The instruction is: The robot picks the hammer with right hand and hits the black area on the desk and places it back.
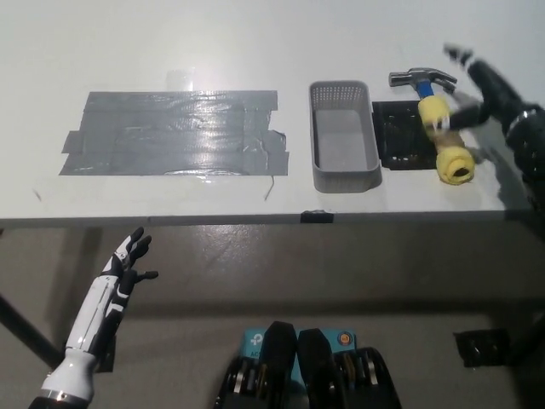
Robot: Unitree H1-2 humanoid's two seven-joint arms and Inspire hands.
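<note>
The hammer [438, 125] lies on the right of the desk [255, 43], across the black area [402, 136] beside the grey basket [342, 136], the black right hand [481, 81] spread and empty just right of it, while the white left hand [126, 266] rests open below the desk's near edge.

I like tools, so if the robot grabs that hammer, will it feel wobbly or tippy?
Probably stiff, not wobbly. The hammer likely feels top-heavy, since its metal head sits at one end. Its fat yellow grip looks easy to hold.
</note>
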